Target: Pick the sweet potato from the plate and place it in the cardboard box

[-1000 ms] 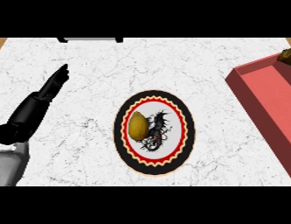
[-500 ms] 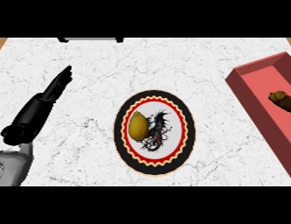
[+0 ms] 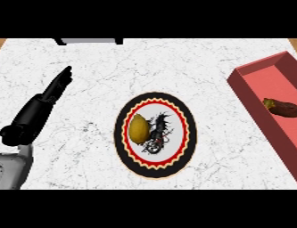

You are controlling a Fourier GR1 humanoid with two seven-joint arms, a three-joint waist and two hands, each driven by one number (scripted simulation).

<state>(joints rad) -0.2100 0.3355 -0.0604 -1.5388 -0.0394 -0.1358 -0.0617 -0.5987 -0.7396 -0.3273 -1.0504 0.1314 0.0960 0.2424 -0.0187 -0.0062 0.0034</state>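
A round plate (image 3: 156, 165) with a black, red and yellow rim lies at the counter's middle. On its left half sits a yellow-brown oval vegetable (image 3: 138, 129), beside a black painted figure. A dark brown oblong vegetable (image 3: 282, 107) lies inside the long red box (image 3: 246, 84) at the right edge. My left hand (image 3: 44, 100) is at the left, fingers straight and pointing up and right. It is open, holds nothing and is well apart from the plate. My right hand does not show.
The counter top (image 3: 177, 67) is white marble with wooden strips at its far corners. A dark grey object (image 3: 88, 41) sits at the far edge, upper left. My grey left forearm (image 3: 2, 171) enters at the lower left.
The dark brown vegetable went from the box's far corner down onto the box's floor. My left hand has hardly moved.
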